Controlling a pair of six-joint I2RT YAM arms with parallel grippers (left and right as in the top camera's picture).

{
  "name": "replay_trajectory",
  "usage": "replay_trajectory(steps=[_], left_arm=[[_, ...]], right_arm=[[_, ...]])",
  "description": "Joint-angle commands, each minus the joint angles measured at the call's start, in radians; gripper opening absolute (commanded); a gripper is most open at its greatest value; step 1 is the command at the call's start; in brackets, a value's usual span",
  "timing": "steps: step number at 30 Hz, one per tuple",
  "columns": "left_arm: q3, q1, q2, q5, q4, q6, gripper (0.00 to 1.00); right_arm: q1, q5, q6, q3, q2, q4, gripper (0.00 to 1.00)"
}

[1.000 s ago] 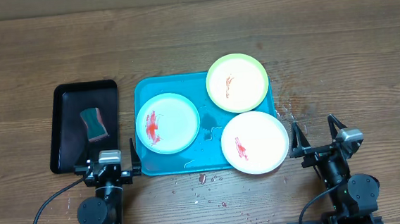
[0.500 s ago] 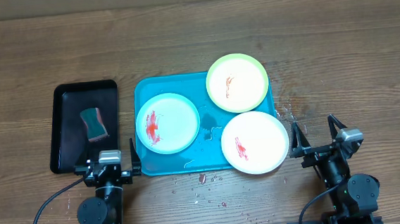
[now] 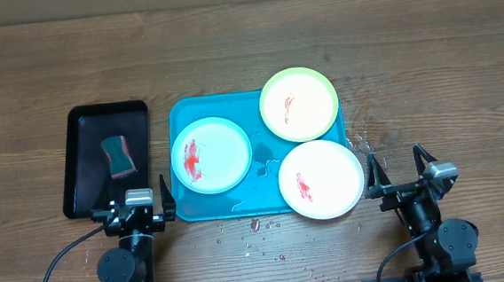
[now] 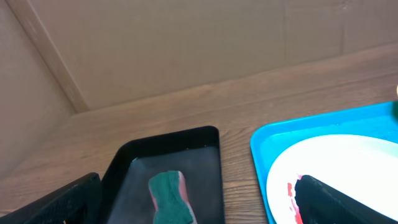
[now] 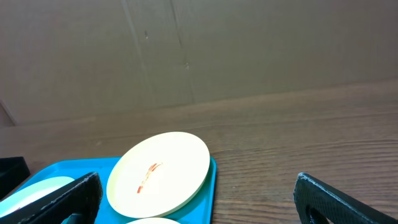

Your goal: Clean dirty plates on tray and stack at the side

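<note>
Three plates lie on the turquoise tray [image 3: 175, 115]. The light-blue-rimmed plate [image 3: 211, 154] at its left has a red smear. The yellow-green plate [image 3: 298, 103] at the back right has a thin red streak. The pinkish-white plate [image 3: 320, 179] at the front right has a red smear and overhangs the tray's rim. My left gripper [image 3: 138, 205] is open and empty at the near edge, between the black tray and the turquoise tray. My right gripper [image 3: 401, 173] is open and empty, right of the pinkish-white plate. The left wrist view shows the tray [image 4: 261, 143] and the blue-rimmed plate [image 4: 336, 168].
A narrow black tray [image 3: 82, 126] stands left of the turquoise tray and holds a green and pink sponge [image 3: 119, 157], which also shows in the left wrist view [image 4: 169, 198]. Red drops and water spots [image 3: 254, 223] dot the table in front of the tray.
The left gripper's fingers have moved a little. Nothing else has moved.
</note>
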Motion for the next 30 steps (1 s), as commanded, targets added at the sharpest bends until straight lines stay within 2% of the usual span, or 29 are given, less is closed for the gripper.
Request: replay_trajectory(steps=[1, 3, 8, 12, 16, 20, 22, 30], left_arm=[[-0.006, -0.006, -0.007, 0.062, 0.006, 0.007, 1.00], [-0.006, -0.006, -0.007, 0.093, 0.009, -0.026, 1.00], [0.012, -0.006, -0.007, 0.108, -0.002, -0.207, 1.00], [0.114, -0.006, 0.006, 0.142, -0.062, -0.217, 1.00], [0.277, -0.006, 0.079, 0.142, -0.222, -0.222, 1.00], [0.484, -0.006, 0.259, 0.142, -0.374, -0.224, 1.00], [0.552, -0.006, 0.327, 0.145, -0.400, -0.232, 1.00], [1.033, -0.006, 0.791, 0.168, -0.685, -0.274, 1.00]], right_arm=[[-0.003, 0.005, -0.011, -0.010, -0.003, 0.006, 1.00], [-0.003, 0.005, -0.011, -0.010, -0.003, 0.006, 1.00], [-0.003, -0.022, -0.011, 0.013, -0.003, 0.005, 1.00], [-0.003, -0.071, -0.011, 0.071, 0.001, 0.005, 1.00], [-0.003, -0.146, -0.011, 0.148, 0.050, -0.017, 1.00], [-0.003, -0.224, -0.011, 0.300, 0.193, -0.051, 1.00], [-0.003, -0.248, -0.011, 0.364, 0.256, -0.070, 1.00], [-0.003, -0.327, -0.011, 0.785, 0.661, -0.356, 1.00]])
